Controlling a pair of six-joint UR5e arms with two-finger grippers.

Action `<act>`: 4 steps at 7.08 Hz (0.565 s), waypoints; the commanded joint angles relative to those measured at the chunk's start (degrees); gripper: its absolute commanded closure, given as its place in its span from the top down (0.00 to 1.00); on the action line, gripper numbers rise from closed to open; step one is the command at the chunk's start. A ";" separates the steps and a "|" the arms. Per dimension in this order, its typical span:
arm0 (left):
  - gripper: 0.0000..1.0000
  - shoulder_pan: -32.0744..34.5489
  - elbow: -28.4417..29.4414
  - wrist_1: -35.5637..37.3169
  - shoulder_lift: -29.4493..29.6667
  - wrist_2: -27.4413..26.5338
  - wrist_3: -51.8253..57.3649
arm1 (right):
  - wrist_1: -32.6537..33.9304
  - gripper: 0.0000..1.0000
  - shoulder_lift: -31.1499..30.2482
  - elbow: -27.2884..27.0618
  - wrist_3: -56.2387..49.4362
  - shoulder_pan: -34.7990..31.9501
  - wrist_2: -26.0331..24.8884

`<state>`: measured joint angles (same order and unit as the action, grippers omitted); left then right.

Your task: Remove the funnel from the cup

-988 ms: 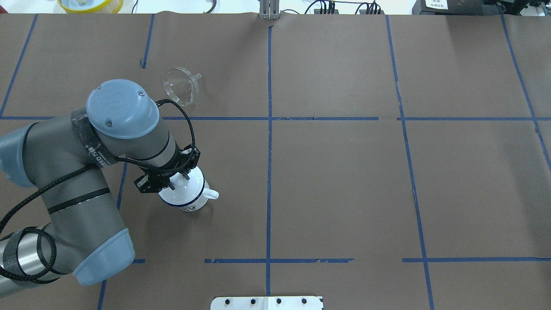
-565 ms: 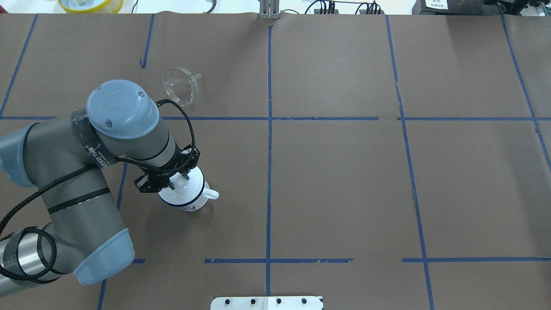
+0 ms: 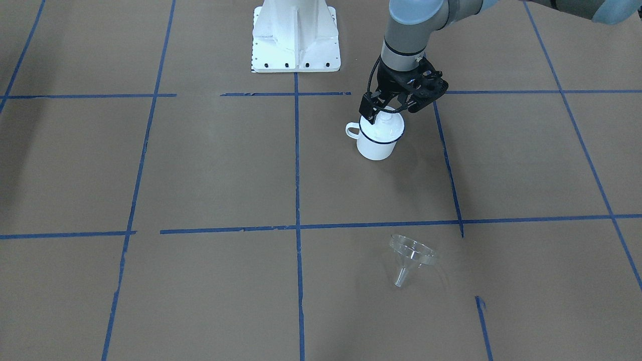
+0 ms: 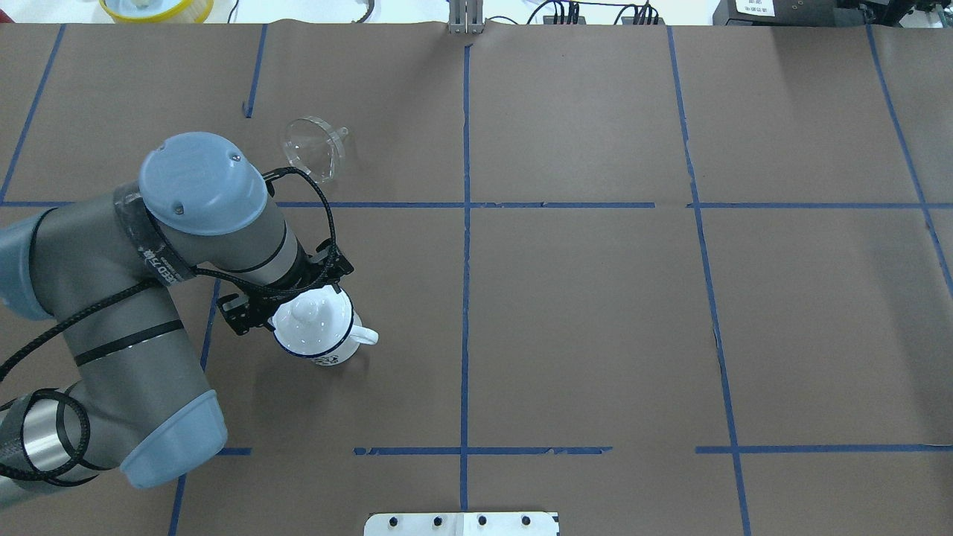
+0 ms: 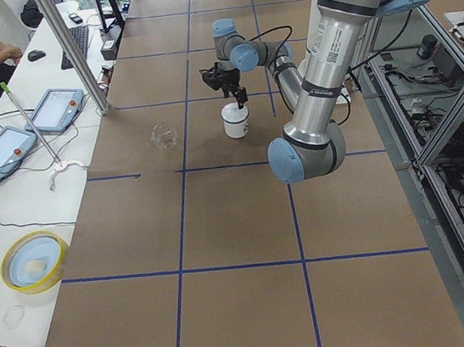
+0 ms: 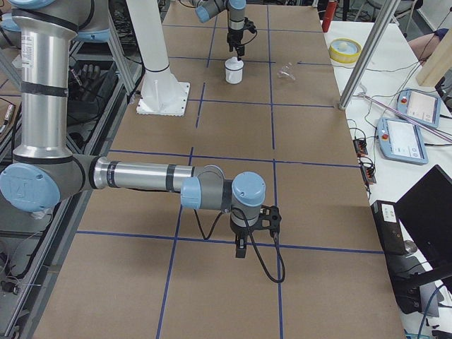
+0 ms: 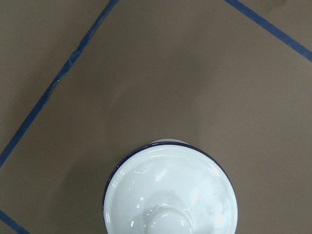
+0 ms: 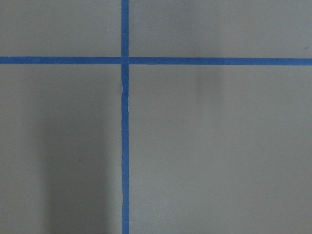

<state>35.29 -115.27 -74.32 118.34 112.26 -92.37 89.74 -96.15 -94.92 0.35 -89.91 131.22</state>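
The clear funnel (image 4: 314, 149) lies on its side on the brown table, spout pointing right, well apart from the cup; it also shows in the front view (image 3: 411, 255). The white mug with a blue rim (image 4: 327, 354) stands upright, handle to the right, with a white domed lid (image 4: 307, 321) and knob on top. My left gripper (image 4: 287, 292) hovers just above the mug's back-left edge, open and empty. In the left wrist view the lid (image 7: 170, 195) fills the bottom edge. My right gripper (image 6: 240, 247) hangs over bare table far away; it is open and empty.
The robot's white base plate (image 3: 296, 35) stands near the mug. Blue tape lines (image 4: 465, 223) grid the table. A yellow-rimmed bowl (image 4: 156, 7) sits past the far edge. Operators' tablets (image 5: 57, 109) lie on a side desk.
My left gripper has moved off the lid's knob, shifting up and to the view's left; the knob now shows uncovered. Mug, lid and funnel have not moved.
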 commanded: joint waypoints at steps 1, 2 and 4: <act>1.00 11.83 0.04 -0.38 -3.62 6.33 21.32 | 0.00 1.00 0.00 0.00 0.00 0.00 0.00; 1.00 18.95 0.22 -0.38 -5.56 10.31 31.19 | 0.00 1.00 0.00 0.08 0.00 0.00 0.00; 1.00 31.97 0.83 -0.47 -12.38 14.64 52.36 | 0.00 1.00 0.00 0.08 0.00 0.00 0.00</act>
<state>59.55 -114.69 -74.72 110.38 124.26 -52.80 89.74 -96.15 -94.88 0.35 -89.91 131.22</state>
